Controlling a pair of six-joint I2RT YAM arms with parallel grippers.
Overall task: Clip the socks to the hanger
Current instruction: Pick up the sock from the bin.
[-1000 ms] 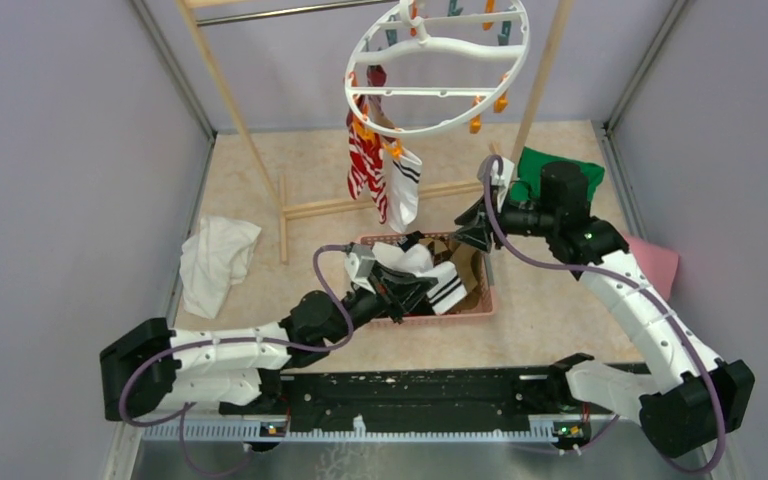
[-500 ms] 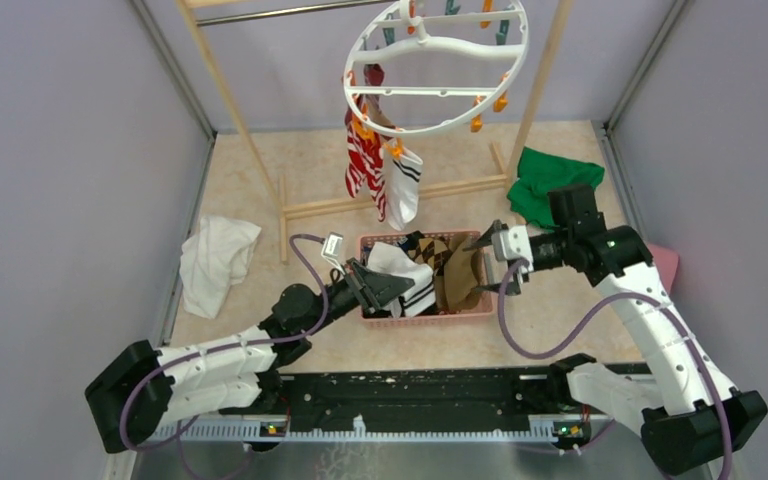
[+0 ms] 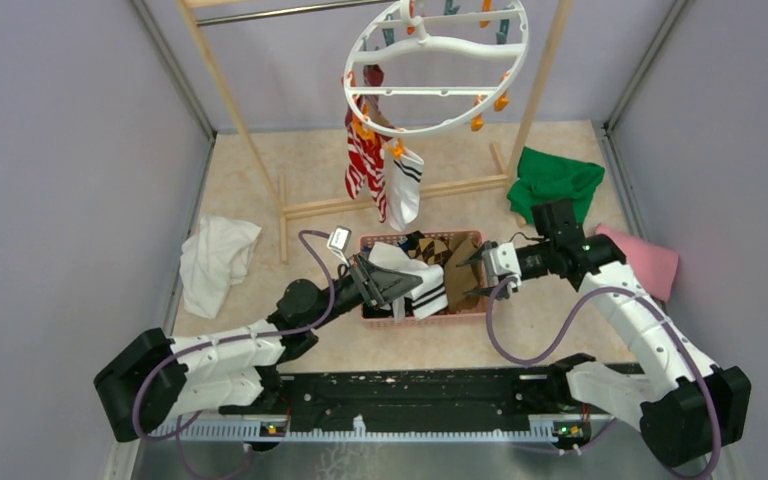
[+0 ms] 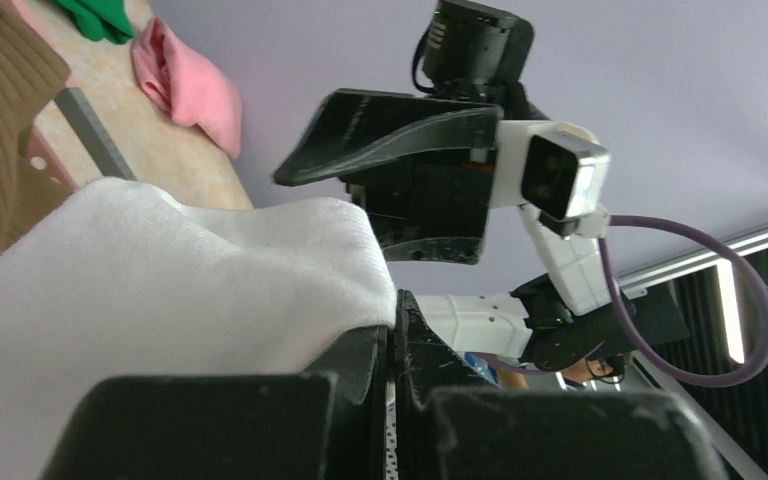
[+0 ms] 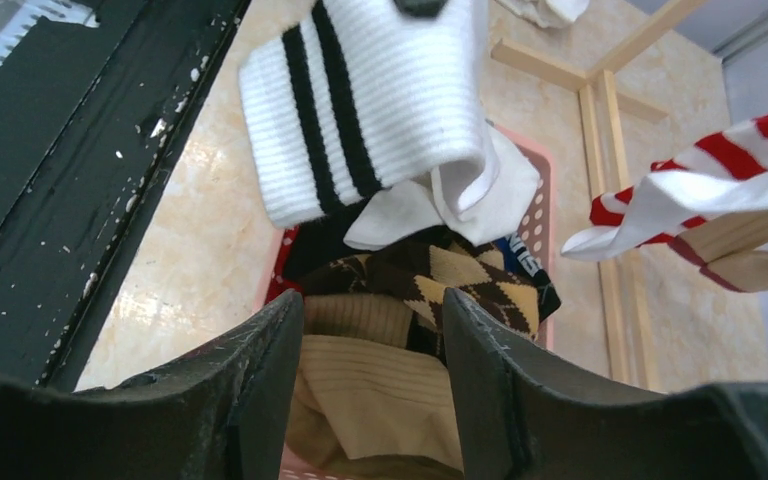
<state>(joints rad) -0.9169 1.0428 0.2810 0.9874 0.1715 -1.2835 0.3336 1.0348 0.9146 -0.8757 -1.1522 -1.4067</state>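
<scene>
Banded sock (image 3: pixel 424 284) tight in L claw (image 3: pixel 396 284) (R claw (image 3: pixel 473 275) agape, nr basket (image 3: pixel 430 317)).

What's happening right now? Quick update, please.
Left gripper shut on white sock. Right gripper open at basket. Hanger above, some socks clipped. Nothing blocking.

The large round white plastic hanger (image 3: pixel 438 45), with crossbars and orange and teal pegs, hangs at the back. A red-and-white striped sock (image 3: pixel 364 165) and a white black-banded sock (image 3: pixel 404 188) dangle clipped from its near-left rim. A white ribbed sock with black bands (image 3: pixel 422 288) is raised, pinched in the left gripper (image 4: pixel 392 330), above a brown argyle sock (image 5: pixel 440 272) and a tan ribbed sock (image 5: pixel 370 390) heaped together.
</scene>
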